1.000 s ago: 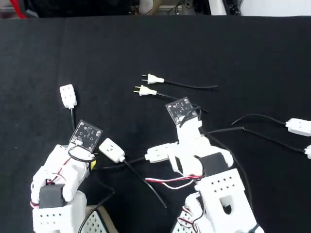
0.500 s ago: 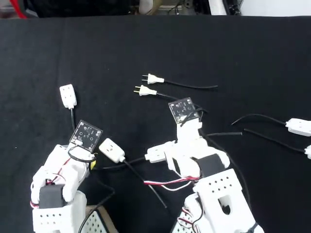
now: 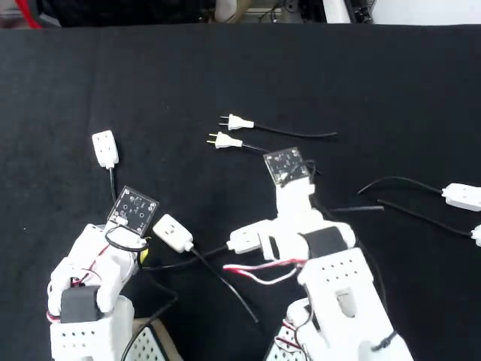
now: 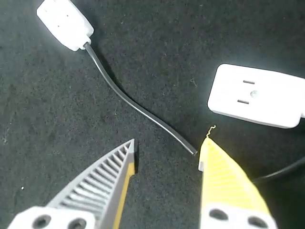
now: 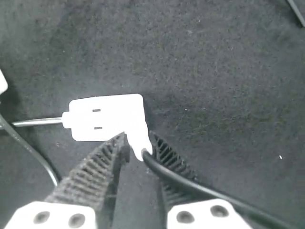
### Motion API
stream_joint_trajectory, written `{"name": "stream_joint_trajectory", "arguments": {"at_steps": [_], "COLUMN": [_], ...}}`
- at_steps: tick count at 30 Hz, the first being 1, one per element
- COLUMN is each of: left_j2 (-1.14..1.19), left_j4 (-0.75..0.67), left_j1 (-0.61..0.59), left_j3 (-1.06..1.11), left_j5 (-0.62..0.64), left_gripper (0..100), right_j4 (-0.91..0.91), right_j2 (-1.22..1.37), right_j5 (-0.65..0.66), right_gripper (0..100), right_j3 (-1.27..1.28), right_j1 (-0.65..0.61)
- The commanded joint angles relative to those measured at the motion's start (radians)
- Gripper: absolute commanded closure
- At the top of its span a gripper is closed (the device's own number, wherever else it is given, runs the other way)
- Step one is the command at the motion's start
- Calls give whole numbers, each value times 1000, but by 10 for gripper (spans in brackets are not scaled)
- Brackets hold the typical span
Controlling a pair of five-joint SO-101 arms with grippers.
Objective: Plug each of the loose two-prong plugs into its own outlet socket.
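1. On the right gripper (image 5: 138, 141) the jaws are clamped on the cord end of a held plug (image 5: 138, 146). Its plug cord (image 5: 190, 183) trails back over the right-hand finger. A grip this far back probably leaves the prong end free to lead.
2. The held plug touches a corner of the first outlet socket (image 5: 105, 117), which lies flat just ahead of the fingertips. The two slots on its upper face are bare. The prongs are hidden, so I cannot tell whether they sit in any slot. My judgement is lining up or early insertion.
3. On the left gripper (image 4: 169, 143) the jaws are spread and hold nothing, low over the black cloth (image 4: 47, 119). The cut end of a socket cord (image 4: 138, 112) lies between the fingertips, closer to the yellow finger (image 4: 224, 176).
4. The second outlet socket (image 4: 257, 95) sits slots up, just beside the yellow fingertip and not touching it. The open stance looks like readiness to steady it.
5. The third outlet socket (image 4: 64, 24) sits at the far end of the socket cord, well apart from the left gripper.
6. Two loose plugs lie side by side beyond the right arm: the farther plug (image 3: 237, 122) and the nearer plug (image 3: 224, 140). Both are unplugged, so most of the task is still to do.
7. An edge socket (image 3: 460, 195) lies at the table's right side, well apart from both arms.
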Motion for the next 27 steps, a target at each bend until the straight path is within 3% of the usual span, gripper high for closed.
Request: {"name": "stream_joint_trajectory", "arguments": {"at_steps": [1, 6, 27], "left_j2": [-3, -3, -3], "left_j4": [0, 0, 3], "left_j1": [-8, -8, -10], "left_j3": [-2, -2, 10], "left_j5": [3, 3, -32], "left_gripper": [779, 779, 780], "right_j4": [-18, -37, 86], "right_j2": [99, 168, 176], "right_j5": [9, 6, 49], "right_gripper": [987, 987, 987], "right_j3": [-21, -31, -189], "right_j1": [-35, -97, -71]}}
